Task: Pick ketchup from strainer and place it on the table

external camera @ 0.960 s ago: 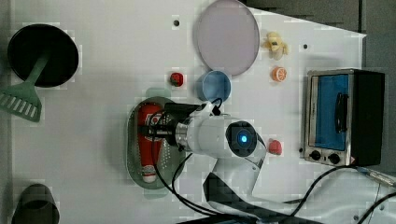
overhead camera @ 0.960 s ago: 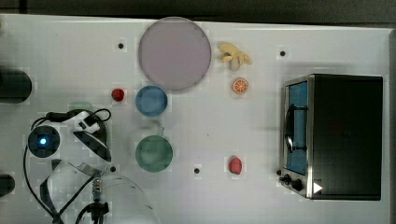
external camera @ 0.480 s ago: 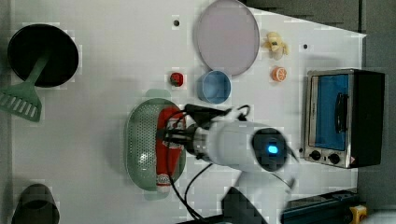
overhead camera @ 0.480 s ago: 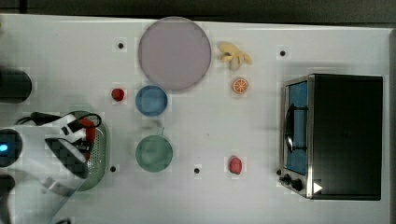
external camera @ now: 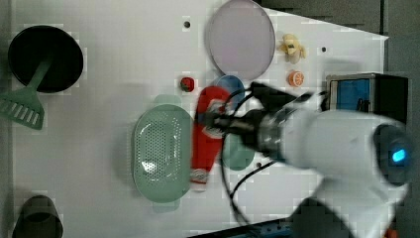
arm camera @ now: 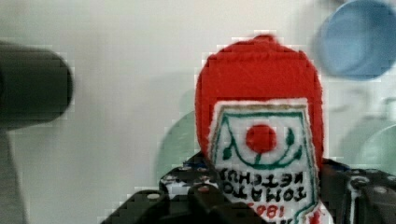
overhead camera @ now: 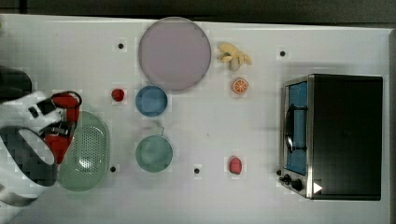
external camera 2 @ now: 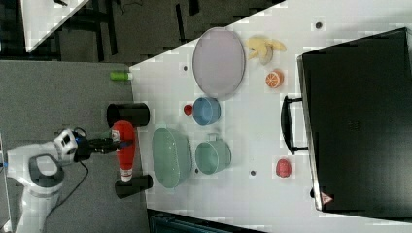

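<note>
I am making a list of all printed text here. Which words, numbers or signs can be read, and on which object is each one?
"TOMATO KETCHUP", seen upside down in the wrist view, on the white label of the ketchup.
A number below it on the same label: partly cut off, likely "1869".
A small triangular sign on the corner of the black oven: too small to read.
No other text is readable.

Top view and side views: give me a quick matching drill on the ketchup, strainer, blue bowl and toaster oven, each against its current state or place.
Things:
1. ketchup
2. strainer
3. blue bowl
4. toaster oven

States or places:
A. at the top view's right edge of the table
B. empty, on the table
C. gripped in the claw, lifted clear of the strainer
D. beside a small red fruit

Pairs: 1-C, 2-B, 3-D, 4-A
</note>
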